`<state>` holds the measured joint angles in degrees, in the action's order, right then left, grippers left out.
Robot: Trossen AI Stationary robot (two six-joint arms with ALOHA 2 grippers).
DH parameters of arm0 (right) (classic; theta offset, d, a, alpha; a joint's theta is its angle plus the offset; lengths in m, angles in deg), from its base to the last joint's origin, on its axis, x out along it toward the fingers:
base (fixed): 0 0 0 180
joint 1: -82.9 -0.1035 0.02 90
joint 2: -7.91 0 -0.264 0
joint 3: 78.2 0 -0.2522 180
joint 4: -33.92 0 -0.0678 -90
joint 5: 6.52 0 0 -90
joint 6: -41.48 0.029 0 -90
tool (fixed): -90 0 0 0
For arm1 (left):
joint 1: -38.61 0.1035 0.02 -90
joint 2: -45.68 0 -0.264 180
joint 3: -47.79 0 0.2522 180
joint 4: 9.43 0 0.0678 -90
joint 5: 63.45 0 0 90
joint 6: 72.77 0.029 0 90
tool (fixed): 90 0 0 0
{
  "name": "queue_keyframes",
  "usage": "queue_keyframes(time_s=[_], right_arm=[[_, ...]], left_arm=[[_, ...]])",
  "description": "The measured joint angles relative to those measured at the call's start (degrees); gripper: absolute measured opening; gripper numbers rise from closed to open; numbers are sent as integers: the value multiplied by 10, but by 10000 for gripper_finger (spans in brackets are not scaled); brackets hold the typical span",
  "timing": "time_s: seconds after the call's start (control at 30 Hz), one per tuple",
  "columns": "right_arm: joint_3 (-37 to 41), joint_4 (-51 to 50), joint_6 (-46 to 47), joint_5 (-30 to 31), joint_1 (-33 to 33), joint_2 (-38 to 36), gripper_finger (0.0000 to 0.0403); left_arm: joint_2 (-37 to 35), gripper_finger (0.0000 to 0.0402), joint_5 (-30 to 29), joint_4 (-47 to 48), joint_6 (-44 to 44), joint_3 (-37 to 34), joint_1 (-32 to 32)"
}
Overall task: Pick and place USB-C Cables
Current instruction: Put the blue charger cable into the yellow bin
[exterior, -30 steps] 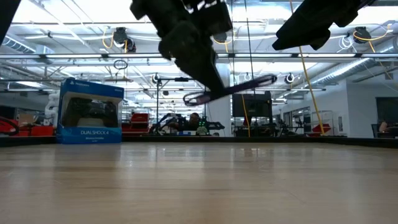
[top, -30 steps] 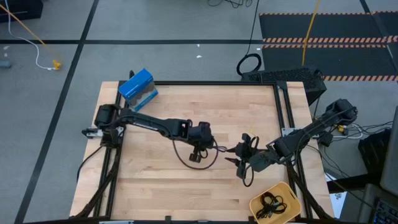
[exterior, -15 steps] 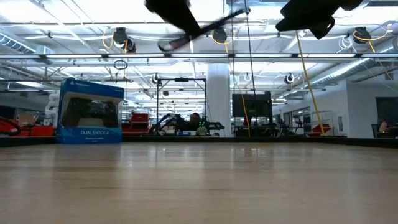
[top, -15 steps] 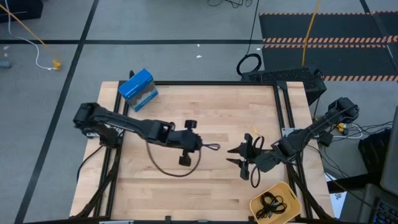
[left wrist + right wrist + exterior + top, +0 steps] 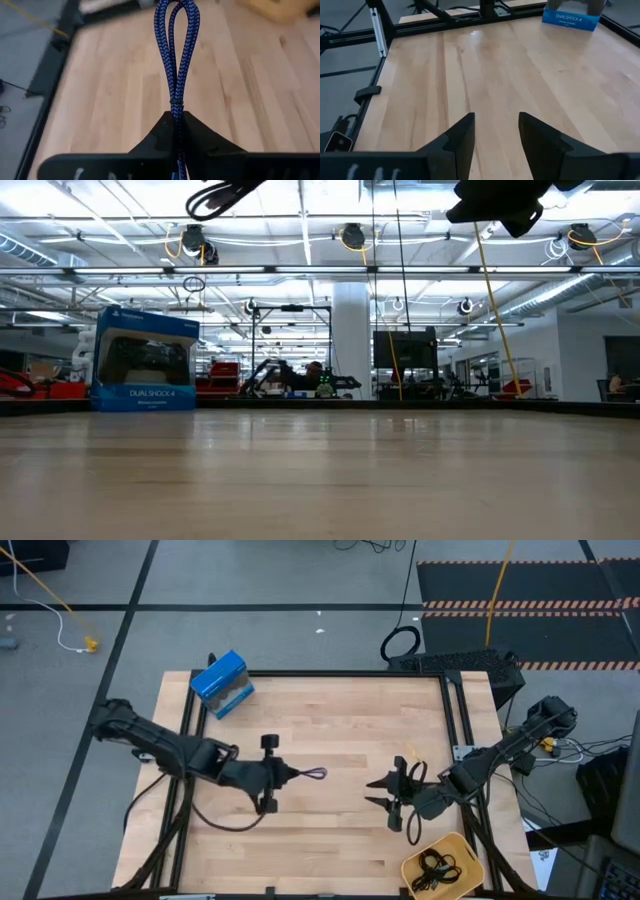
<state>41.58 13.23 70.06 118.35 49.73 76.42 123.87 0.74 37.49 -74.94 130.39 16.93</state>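
My left gripper (image 5: 284,775) hovers over the table's left half, shut on the blue-purple USB-C cable (image 5: 313,774). That braided cable is folded into a narrow loop (image 5: 178,47) that sticks out past the fingertips; in the low view it shows high at the top (image 5: 225,192). The two black USB-C cables (image 5: 436,865) lie in the yellow tray (image 5: 462,845) at the near right corner. My right gripper (image 5: 383,792) waits open above the table's right half, near the tray, its fingers apart over bare wood (image 5: 495,132). My left gripper pinches the folded blue-purple cable between its two fingers (image 5: 200,137), on the doubled strands just behind a small tie (image 5: 175,103). The fingers lie along the cable, slanting down, pointing toward the table's right. The loop (image 5: 316,774) juts beyond the fingertips, lifted clear.
A blue game-controller box (image 5: 221,682) stands at the far left corner and shows in the low view (image 5: 145,360) and the right wrist view (image 5: 575,12). Black frame rails (image 5: 458,710) border the table. Bare wood lies between the two grippers.
My left gripper has moved up and toward the table's left edge, staying shut, away from the right gripper. The blue-purple cable has gone with it, rising nearly out of the low view's top.
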Motion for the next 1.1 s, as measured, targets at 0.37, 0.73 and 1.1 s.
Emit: queue_keyframes(time_s=[0.37, 0.73, 1.1], right_arm=[[0, 38, -43, 46, 0, 0, 146], [53, 265, -167, 56, 3, 5, 152], [66, 564, -359, 42, 54, 88, 232]], left_arm=[[-51, 24, -17, -356, 96, -171, 3], [-12, 30, 45, -499, 123, -176, 32], [13, 32, 59, -582, 153, -176, 35]])
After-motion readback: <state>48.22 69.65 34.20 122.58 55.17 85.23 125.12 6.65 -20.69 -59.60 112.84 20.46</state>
